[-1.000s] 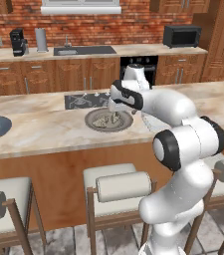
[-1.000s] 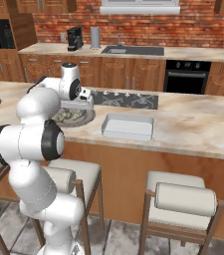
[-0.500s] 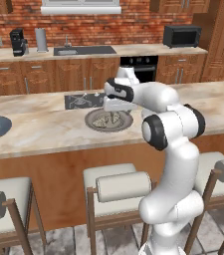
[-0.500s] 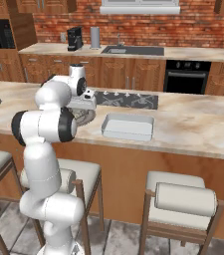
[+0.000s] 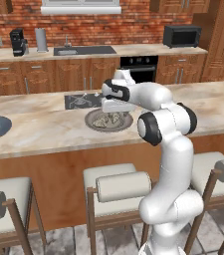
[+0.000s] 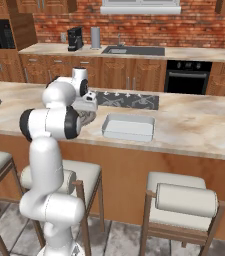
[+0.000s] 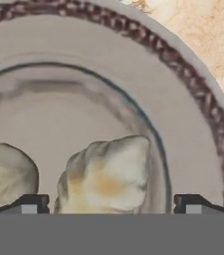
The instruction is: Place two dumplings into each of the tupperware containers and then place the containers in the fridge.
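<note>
Gripper hung spread wide over round plate, a dumpling between its tips. A 2nd dumpling lay at 9 o'clock.

Glossy white rounded arm segments, black joint bands, small dark fingertips.

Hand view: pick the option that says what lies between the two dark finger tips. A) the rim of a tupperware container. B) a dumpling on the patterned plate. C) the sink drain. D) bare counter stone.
B: a pale crinkled dumpling sits on the round plate with the speckled rim band, right between the wide-open jaws, and a second dumpling lies to its left.
</note>
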